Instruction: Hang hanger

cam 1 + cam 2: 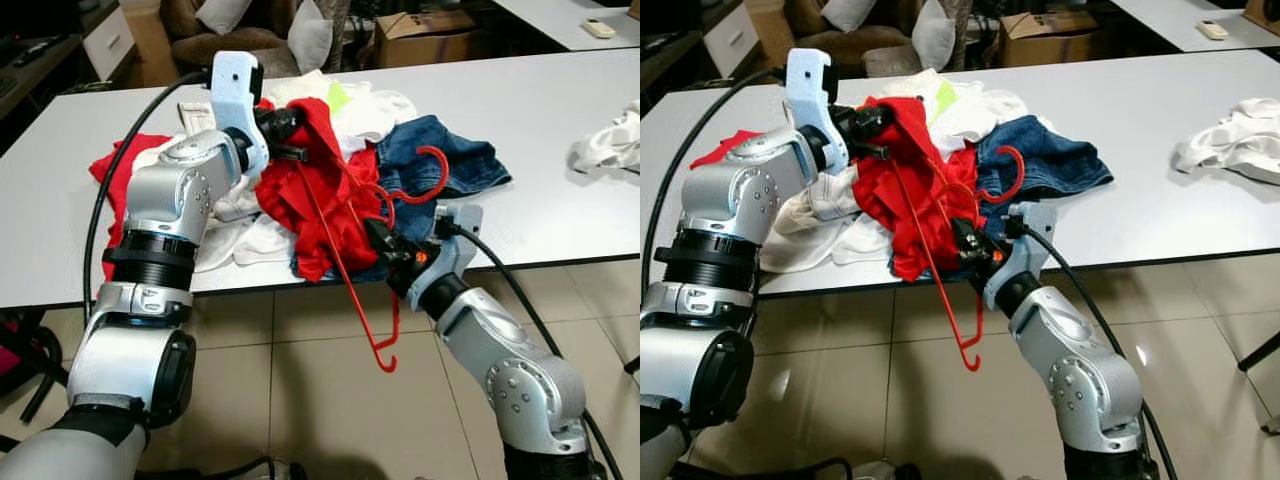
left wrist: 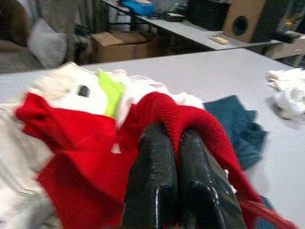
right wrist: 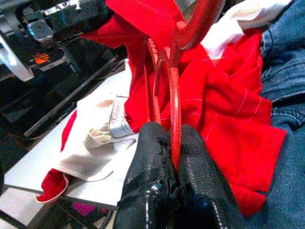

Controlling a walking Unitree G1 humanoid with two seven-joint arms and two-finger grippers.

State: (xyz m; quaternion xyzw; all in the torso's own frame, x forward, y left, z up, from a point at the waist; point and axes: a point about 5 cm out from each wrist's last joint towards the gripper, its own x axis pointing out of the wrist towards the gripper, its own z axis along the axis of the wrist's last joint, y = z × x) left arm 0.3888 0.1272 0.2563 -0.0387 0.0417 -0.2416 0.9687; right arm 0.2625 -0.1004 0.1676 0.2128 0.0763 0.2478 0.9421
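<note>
The red hanger [image 1: 352, 250] sits at the near edge of a long white table [image 1: 560, 140], tangled in a heap of laundry and reaching down past the table edge, one hooked end low over the tiled floor [image 1: 300, 390] and another curl lying against a pair of blue jeans [image 1: 450, 160]. Over the pile, a red garment [image 1: 320, 200] is drawn up at its collar by the left gripper [image 2: 177, 143], whose two black fingers are pressed together on a fold of the knit. Below, the right gripper [image 3: 172, 157] has its fingers clamped on a thin red wire of the hanger, just beside the cloth. The step in hand looks like threading the hanger into the garment, not yet hanging it; whether either shoulder is seated inside the cloth is hard to tell, since the fabric bunches over the wires. The next move likely calls for holding the collar open while the right arm works the hanger arm further in, without dragging the white clothes [image 1: 250, 240] off the table.
</note>
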